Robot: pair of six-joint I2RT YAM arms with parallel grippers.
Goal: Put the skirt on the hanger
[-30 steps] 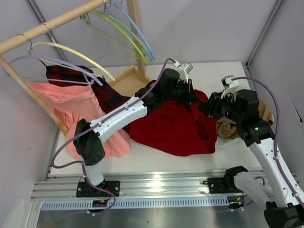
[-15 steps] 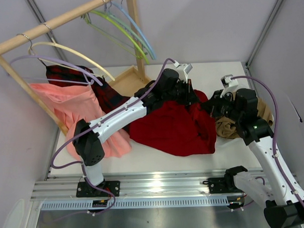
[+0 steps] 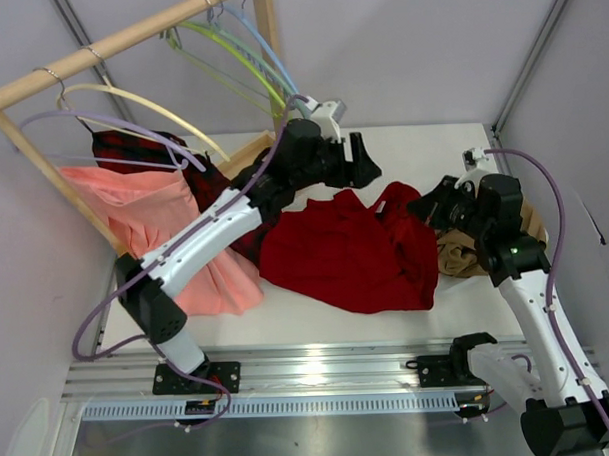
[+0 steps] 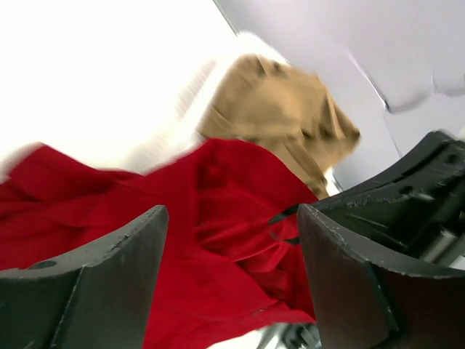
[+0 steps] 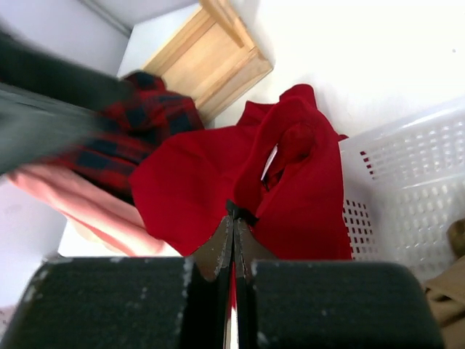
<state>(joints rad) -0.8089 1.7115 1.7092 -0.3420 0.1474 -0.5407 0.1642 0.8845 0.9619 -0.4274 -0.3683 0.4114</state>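
The deep-red skirt [image 3: 336,257] lies bunched at mid-table, one fold raised at its right end. My right gripper [image 3: 425,206] is shut on that raised fold; in the right wrist view the shut gripper [image 5: 234,209] pinches a dark bit of the skirt [image 5: 196,182] at its tips. My left gripper [image 3: 364,164] hangs open above the skirt's far edge, holding nothing, and the left wrist view has the skirt [image 4: 218,240] below the open gripper [image 4: 231,214]. The lime-green hanger [image 3: 241,58] hangs on the wooden rail, up and left of the left gripper.
A wooden rack's rail [image 3: 108,45] also carries a light-blue hanger [image 3: 277,67] and a cream hanger [image 3: 150,98]. A plaid skirt [image 3: 147,153] and a salmon skirt [image 3: 154,223] hang at the left. A white basket [image 5: 414,174] with a tan garment [image 3: 455,253] sits at the right.
The left gripper opened, let go of the skirt and rose back-left toward the rack. The right gripper shut on the skirt's right fold.
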